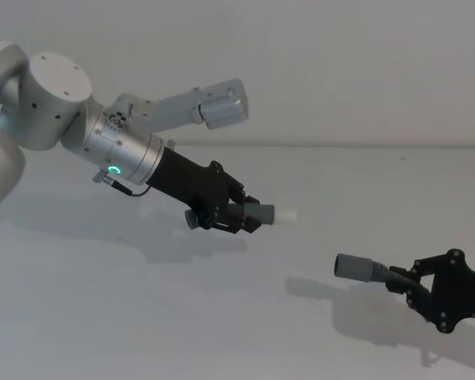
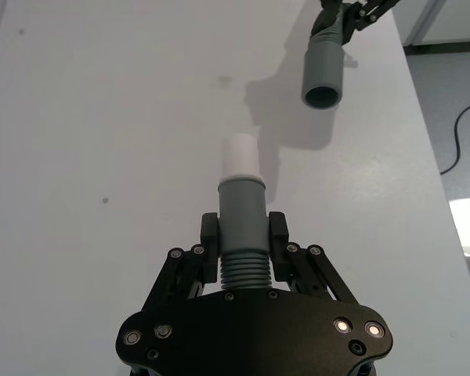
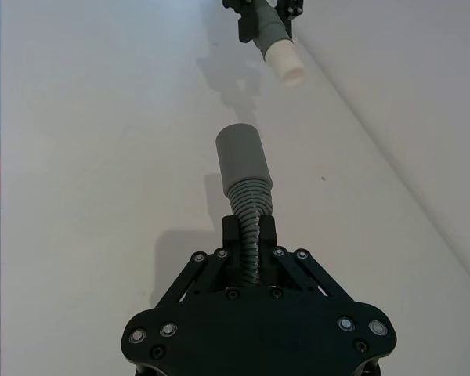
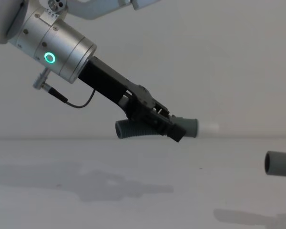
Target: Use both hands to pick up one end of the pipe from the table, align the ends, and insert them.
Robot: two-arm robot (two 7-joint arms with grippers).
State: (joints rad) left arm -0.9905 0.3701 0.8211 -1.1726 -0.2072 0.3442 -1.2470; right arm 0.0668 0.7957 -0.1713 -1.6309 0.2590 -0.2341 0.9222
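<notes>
Left side: the silver arm (image 1: 131,150) with its green ring (image 1: 115,169) reaches in from the left and slopes down toward the right, above the table (image 1: 142,324).

The left gripper (image 1: 241,214) is pinched on the smooth grey cuff of the curved hose piece (image 4: 133,129), one finger on each side just ahead of the ribs. The ribbed tail bends away behind the fingers. The whitish spigot (image 1: 285,214) sticks out past the fingertips and points right. This piece is in the air, with its shadow on the table below.

Right side: the right gripper (image 1: 404,283) enters low from the right edge. Its fingers are closed on the ribs of the second hose piece (image 3: 251,207). The open grey cuff (image 1: 354,267) points left.

Spigot and open cuff face each other, apart and not touching. The right cuff sits lower than the spigot.
</notes>
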